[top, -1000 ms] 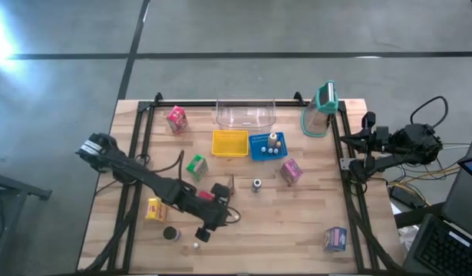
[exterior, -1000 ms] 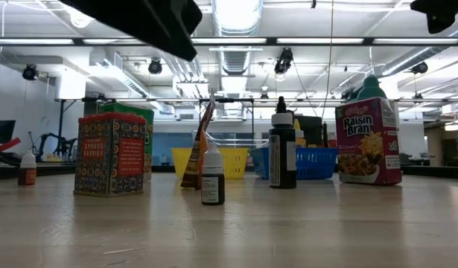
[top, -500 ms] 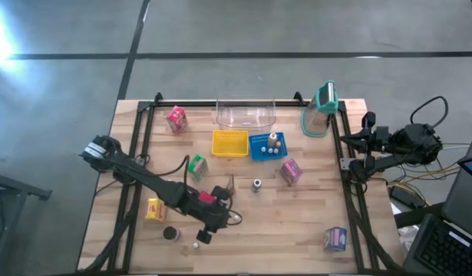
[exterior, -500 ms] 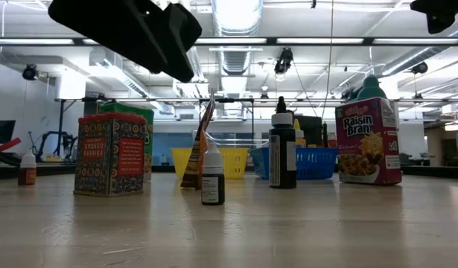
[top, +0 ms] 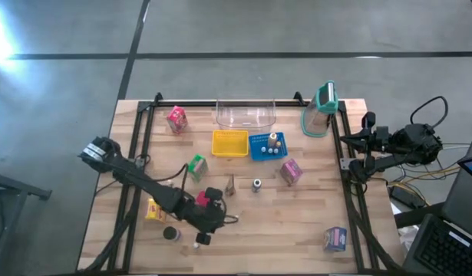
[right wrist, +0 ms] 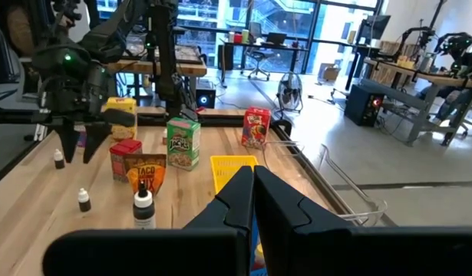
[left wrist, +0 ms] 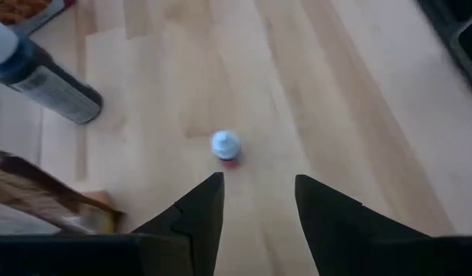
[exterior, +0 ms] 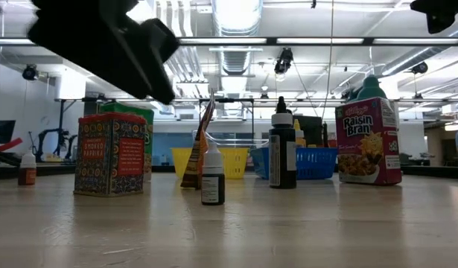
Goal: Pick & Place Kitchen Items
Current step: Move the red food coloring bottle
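**Over the near worktop, left end effector hovers near a small dropper bottle**

Across the wooden worktop [top: 297,222] the kitchen items lie scattered. Largest is the left arm, reaching diagonally toward the near edge; its left end effector [left wrist: 257,201] hangs with fingers parted and empty, near a small white-capped bottle [left wrist: 226,146] that stands alone on the wood. At the far right edge the right end effector [right wrist: 253,192] waits with its fingers pressed together, holding nothing.

Next in size come the cartons: a pink carton [top: 176,118] far left, a green carton [top: 196,166] near the middle, a purple carton [top: 291,172] right of centre, a yellow carton [top: 153,208] beside the left arm, and another carton [top: 335,238] near the right corner. A yellow basket [top: 229,142] touches a blue basket [top: 267,146]. Smaller, a dark-topped jar [top: 170,233] sits near the bottle.
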`<state>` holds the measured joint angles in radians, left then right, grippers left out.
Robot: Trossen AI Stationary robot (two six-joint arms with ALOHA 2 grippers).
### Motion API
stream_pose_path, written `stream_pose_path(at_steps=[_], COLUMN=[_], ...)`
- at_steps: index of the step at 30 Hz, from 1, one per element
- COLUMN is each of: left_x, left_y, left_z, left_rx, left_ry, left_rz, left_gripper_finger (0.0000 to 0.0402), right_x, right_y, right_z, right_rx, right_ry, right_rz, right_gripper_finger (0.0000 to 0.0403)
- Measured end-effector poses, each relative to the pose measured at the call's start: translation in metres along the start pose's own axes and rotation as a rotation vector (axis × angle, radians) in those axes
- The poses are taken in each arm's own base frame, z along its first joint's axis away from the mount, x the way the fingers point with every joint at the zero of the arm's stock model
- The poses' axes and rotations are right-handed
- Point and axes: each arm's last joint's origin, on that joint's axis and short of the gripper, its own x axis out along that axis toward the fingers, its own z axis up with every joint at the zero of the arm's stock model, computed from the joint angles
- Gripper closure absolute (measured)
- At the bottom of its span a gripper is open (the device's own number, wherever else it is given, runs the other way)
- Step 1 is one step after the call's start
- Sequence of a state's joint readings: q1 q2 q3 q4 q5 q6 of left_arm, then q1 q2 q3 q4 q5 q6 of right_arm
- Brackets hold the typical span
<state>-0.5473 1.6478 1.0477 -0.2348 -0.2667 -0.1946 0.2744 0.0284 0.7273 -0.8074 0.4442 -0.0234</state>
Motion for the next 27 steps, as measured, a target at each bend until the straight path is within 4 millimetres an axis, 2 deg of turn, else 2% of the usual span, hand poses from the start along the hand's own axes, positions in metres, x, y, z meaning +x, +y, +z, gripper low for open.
stream_pose_path(at_steps=[6, 10, 16, 27], left_x=[-0.011, -0.016, -0.007, -0.004], left_y=[-0.031, -0.042, -0.041, -0.032], left_z=[-0.008, -0.011, -0.019, -0.007], left_rx=[0.002, -0.023, -0.036, -0.073], left_ry=[-0.011, -0.069, -0.114, -0.228], left_rz=[-0.027, 0.051, 0.109, 0.126], left_gripper_finger=[0.0234, 0.0234, 0.0234, 0.0234], right_x=[0.000, 0.000, 0.000, 0.000], right_y=[0.000, 0.000, 0.000, 0.000], right_z=[0.000, 0.000, 0.000, 0.000], right_rx=[0.000, 0.000, 0.000, 0.000], right_ry=[0.000, 0.000, 0.000, 0.000], right_rz=[0.000, 0.000, 0.000, 0.000], right_gripper_finger=[0.0394, 0.0394, 0.0394, 0.0394])
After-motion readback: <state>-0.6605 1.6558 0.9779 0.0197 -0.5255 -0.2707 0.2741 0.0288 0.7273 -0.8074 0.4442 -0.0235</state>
